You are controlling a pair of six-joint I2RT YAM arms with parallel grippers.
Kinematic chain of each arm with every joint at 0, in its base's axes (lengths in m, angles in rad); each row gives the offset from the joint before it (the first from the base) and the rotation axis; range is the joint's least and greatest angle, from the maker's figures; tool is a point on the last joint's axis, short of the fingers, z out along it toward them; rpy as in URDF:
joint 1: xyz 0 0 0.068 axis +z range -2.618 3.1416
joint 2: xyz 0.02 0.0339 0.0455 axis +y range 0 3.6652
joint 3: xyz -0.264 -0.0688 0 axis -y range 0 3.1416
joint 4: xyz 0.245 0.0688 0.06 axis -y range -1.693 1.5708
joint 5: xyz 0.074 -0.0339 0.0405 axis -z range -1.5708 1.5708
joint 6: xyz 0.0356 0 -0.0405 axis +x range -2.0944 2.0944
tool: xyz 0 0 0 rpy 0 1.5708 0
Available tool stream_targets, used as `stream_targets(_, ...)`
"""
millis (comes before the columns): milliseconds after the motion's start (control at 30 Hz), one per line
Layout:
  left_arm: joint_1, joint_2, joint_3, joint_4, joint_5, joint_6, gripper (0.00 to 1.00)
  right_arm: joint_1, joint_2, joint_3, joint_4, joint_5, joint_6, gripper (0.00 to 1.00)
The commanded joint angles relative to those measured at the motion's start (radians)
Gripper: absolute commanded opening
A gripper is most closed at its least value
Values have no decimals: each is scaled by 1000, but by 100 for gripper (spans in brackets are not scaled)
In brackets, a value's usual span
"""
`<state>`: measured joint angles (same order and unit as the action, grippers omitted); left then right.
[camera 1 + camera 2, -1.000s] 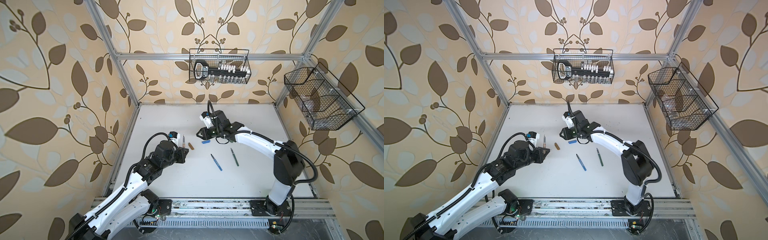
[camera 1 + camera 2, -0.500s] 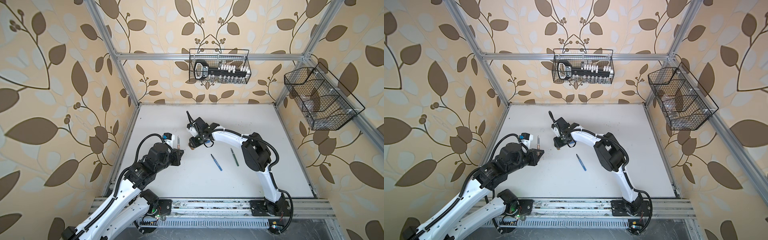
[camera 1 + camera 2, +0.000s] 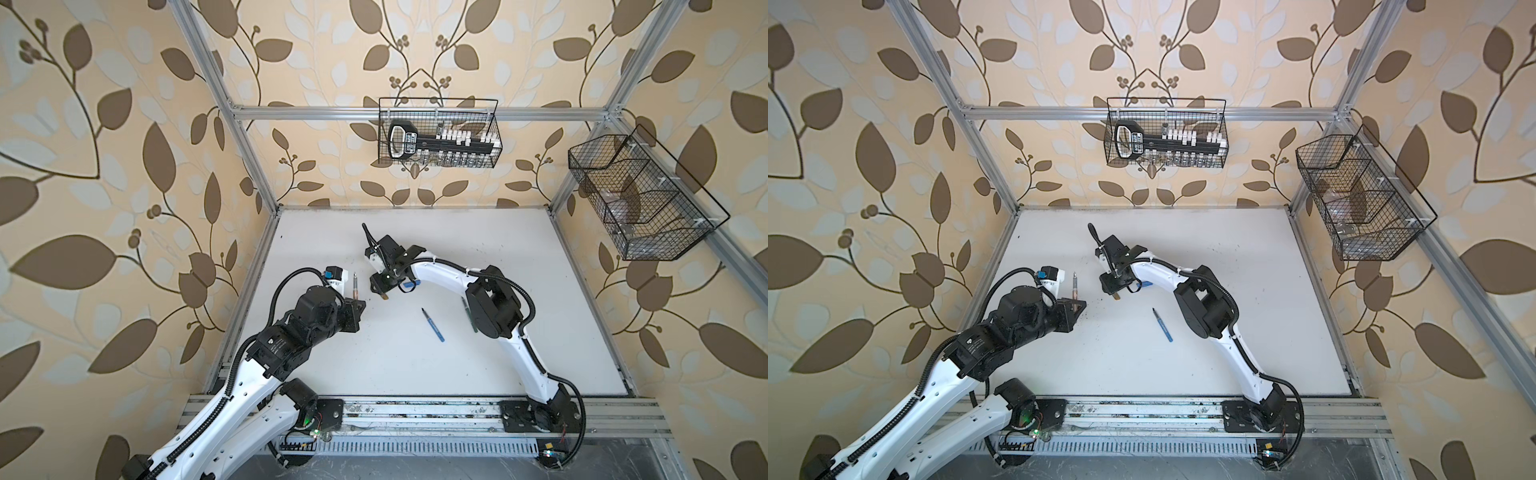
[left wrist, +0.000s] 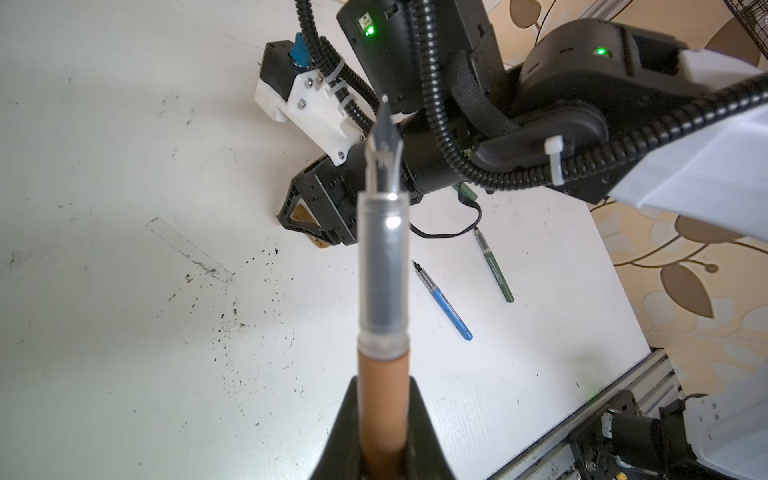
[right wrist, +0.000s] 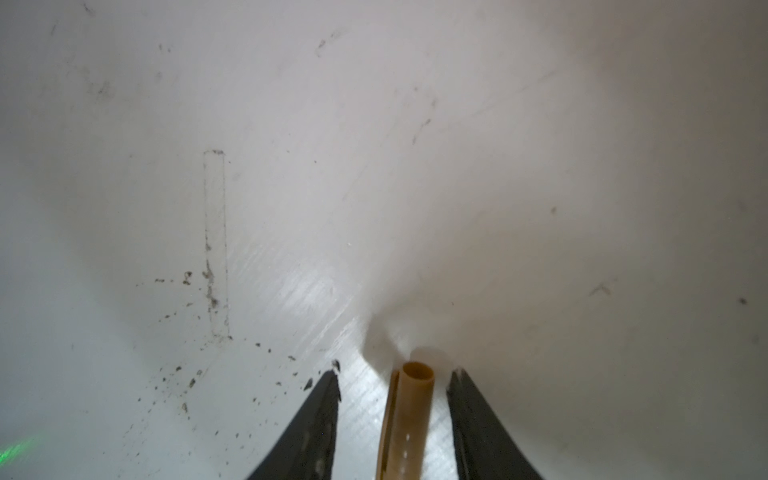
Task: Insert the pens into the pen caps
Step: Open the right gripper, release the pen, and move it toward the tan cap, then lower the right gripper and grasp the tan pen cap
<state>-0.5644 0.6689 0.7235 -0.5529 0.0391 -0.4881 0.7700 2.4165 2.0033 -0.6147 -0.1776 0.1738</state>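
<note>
My left gripper is shut on the tan-brown pen, whose dark tip points up and away. My right gripper stands open low over the table. The tan-brown cap lies between its fingers with a gap on each side. The blue pen lies mid-table. The dark green pen lies beside it, partly hidden by the right arm in a top view. A blue cap lies under the right forearm.
The table is white, with dark specks near the left gripper. Two wire baskets hang above it: one on the back wall, one on the right wall. A metal rail runs along the front edge.
My right gripper has swung left from beside the blue cap to straddle the tan-brown cap, its jaws a little wider. My left gripper has shifted slightly left with the pen.
</note>
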Motion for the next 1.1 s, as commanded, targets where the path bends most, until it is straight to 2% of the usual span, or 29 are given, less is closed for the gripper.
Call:
stream_targets(0, -8, -15, 41, -3, -38, 25, 7, 28, 54, 44, -51, -69, -50, 46)
stream_targets(233, -9, -16, 39, -1, -47, 30, 7, 54, 38, 5, -123, -95, -95, 42)
stream_targets(433, -9, -9, 37, -3, -49, 33, 7, 48, -135, -254, -82, -72, -64, 40)
stream_targets(633, -8, -5, 32, 9, -46, 34, 7, 49, -281, -388, -72, -47, -42, 39)
stream_targets(767, -8, -9, 33, -1, -53, 34, 7, 68, -364, -405, -47, -38, -31, 39)
stream_targets(867, -9, -24, 30, -8, -58, 30, 7, 73, -386, -382, -49, 50, -54, 39)
stream_targets(933, -8, -33, 23, -8, -61, 22, 7, 73, -360, -345, -65, 126, -87, 39)
stream_targets(1067, -8, -55, 14, -17, -86, 4, 7, 74, -275, -249, -111, 209, -142, 37)
